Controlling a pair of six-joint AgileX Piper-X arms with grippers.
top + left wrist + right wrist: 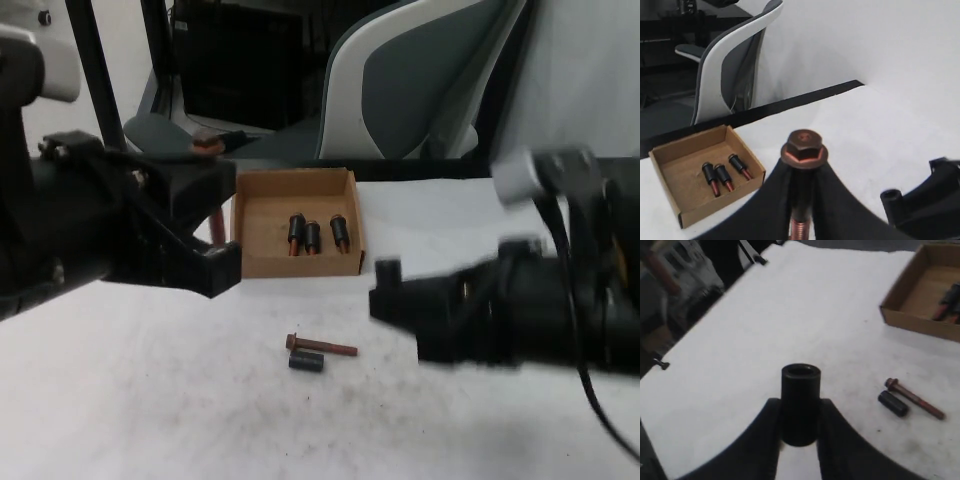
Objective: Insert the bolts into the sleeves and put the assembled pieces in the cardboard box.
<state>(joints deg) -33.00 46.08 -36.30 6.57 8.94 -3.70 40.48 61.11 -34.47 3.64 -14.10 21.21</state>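
High view, box: the cardboard box (pixel 262 238) sits at 12 o'clock from the loose bolt (pixel 322 346), with three joined pieces (pixel 312 235) lying inside.
High view, table: the loose sleeve (pixel 307 362) lies just beside that bolt, at its 6 o'clock, on the white table (pixel 150 400).
Left wrist view: the left gripper (pixel 804 172) is closed tight on the held bolt (pixel 804 152), head outward.
Right wrist view: the right gripper (pixel 800 412) is clamped around the held sleeve (pixel 800 385), its bore showing.

three assembled pieces (pixel 312 235) lie in the cardboard box (pixel 262 238); outside, a bolt (pixel 322 346) lies beside a sleeve (pixel 307 361).
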